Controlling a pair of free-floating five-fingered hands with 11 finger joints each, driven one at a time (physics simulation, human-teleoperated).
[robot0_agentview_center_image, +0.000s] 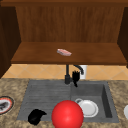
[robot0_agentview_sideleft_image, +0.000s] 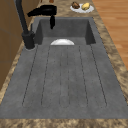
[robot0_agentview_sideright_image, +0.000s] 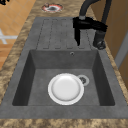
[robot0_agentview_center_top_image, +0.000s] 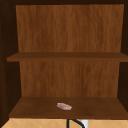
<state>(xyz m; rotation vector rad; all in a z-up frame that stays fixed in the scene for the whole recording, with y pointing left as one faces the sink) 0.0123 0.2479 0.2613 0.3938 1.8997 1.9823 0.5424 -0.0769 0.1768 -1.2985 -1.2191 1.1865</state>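
Right hand at the faucet spout, left hand low at the sink's front-left corner.

The right hand (robot0_agentview_center_image: 75, 76) hangs just beside the black faucet (robot0_agentview_center_image: 67, 75) at the sink's (robot0_agentview_center_image: 45, 92) back edge, fingers apart, one pointing down over the basin, clamped on nothing. In the basin lies a white plate (robot0_agentview_sideright_image: 65, 88) near the drain. The left hand (robot0_agentview_center_image: 35, 116) hovers at the sink's front-left corner, fingers curled, empty, beside a red ball (robot0_agentview_center_image: 67, 114). A small pink packet (robot0_agentview_center_top_image: 64, 106) lies on the cabinet's bottom shelf (robot0_agentview_center_top_image: 32, 107).

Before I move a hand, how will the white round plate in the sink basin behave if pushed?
The white round plate lies flat on the grey sink basin floor, so it would probably slide, not tip. Its low rim looks hard to get fingers under. It looks rigid, possibly breakable.
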